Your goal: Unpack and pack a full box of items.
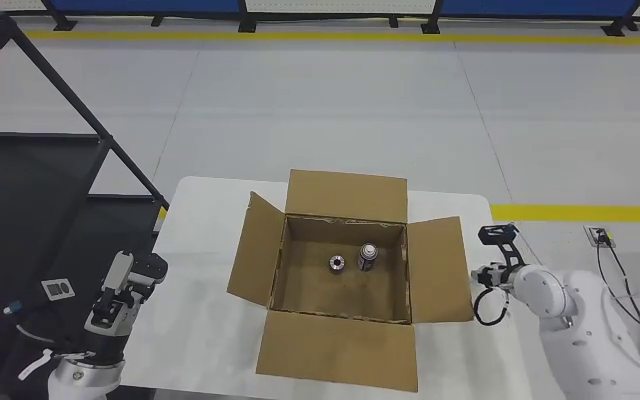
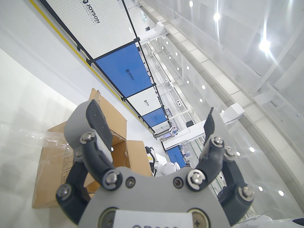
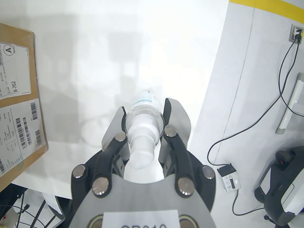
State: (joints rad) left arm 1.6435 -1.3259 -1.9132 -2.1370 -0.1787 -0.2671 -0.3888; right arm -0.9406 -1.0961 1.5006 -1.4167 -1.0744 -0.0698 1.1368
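Note:
An open cardboard box [image 1: 340, 345] stands in the middle of the white table [image 1: 200, 220], flaps spread. On its floor stand a small can [image 1: 368, 256] and a short round item [image 1: 335, 264]. My right gripper [image 3: 144, 112] is shut on a clear plastic bottle [image 3: 145, 110] with a white cap, held tilted over the table just right of the box's labelled flap [image 3: 16, 110]. From above, that gripper [image 1: 488, 274] sits off the box's right flap. My left gripper [image 2: 152, 122] is open and empty, pointing up past the box [image 2: 47, 160]; it [image 1: 148, 266] hovers at the table's left edge.
A black frame [image 1: 90, 130] with dark netting stands left of the table. Crumpled clear plastic [image 2: 23, 131] lies near the box on the left. On the floor to the right are a yellow line [image 3: 266, 1], a wall socket [image 3: 295, 33] and a black cable [image 3: 273, 110].

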